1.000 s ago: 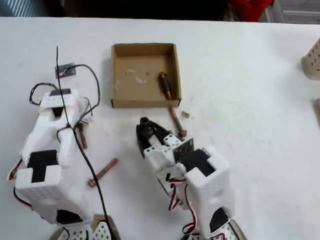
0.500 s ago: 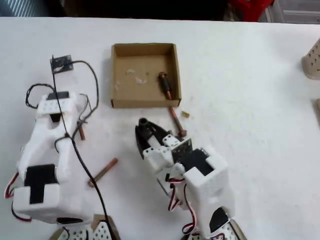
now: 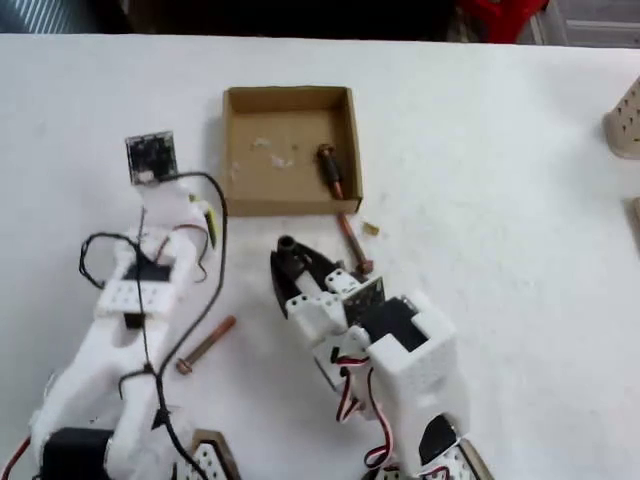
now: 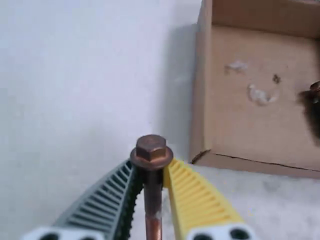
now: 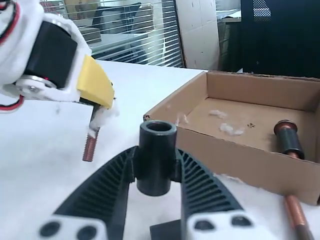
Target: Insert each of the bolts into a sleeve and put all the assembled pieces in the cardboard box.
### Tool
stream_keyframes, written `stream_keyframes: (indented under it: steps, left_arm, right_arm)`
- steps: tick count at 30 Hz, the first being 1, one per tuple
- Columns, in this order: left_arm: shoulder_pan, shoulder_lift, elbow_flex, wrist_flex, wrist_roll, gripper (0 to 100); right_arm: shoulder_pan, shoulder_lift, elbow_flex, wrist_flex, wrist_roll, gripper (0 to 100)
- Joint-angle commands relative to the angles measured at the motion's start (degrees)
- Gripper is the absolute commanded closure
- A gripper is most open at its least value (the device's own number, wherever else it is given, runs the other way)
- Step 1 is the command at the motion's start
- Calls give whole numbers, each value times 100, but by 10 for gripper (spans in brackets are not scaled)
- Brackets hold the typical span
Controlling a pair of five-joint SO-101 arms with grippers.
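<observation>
My left gripper (image 4: 151, 167) is shut on a copper bolt (image 4: 151, 150), head toward the camera, close to the cardboard box (image 4: 250, 115). In the high view the left gripper (image 3: 205, 222) hangs off the box's near left corner. My right gripper (image 5: 156, 167) is shut on an upright black sleeve (image 5: 157, 155), its hole facing up. The held bolt's threaded tip (image 5: 91, 142) dangles a little to the side of the sleeve. The box (image 3: 290, 93) contains one assembled piece (image 3: 330, 170). Two loose bolts lie on the table, one (image 3: 353, 243) against the box front, the other (image 3: 205, 345) between the arms.
A small tan scrap (image 3: 371, 229) lies by the box front. A beige pegged object (image 3: 625, 122) stands at the far right edge. Black cable (image 3: 215, 250) loops around the left arm. White table stretches open to the right of the box.
The left arm has lifted its bolt off the table and swung forward and right, toward the box corner and the sleeve. The right arm has barely shifted.
</observation>
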Motion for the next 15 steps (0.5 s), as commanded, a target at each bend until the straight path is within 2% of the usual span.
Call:
stream_keyframes:
  steps: [1,9,15]
  left_arm:
    - [374,-840,782,-1389,53,980]
    - [664,-1095,1679,-3367,53,980]
    - [1095,-1121,2127,-4440,18,980]
  right_arm:
    - [-48,-13,-88,-154,70,982]
    - [-48,-13,-88,-154,70,982]
    - [-48,-4,-88,-145,79,982]
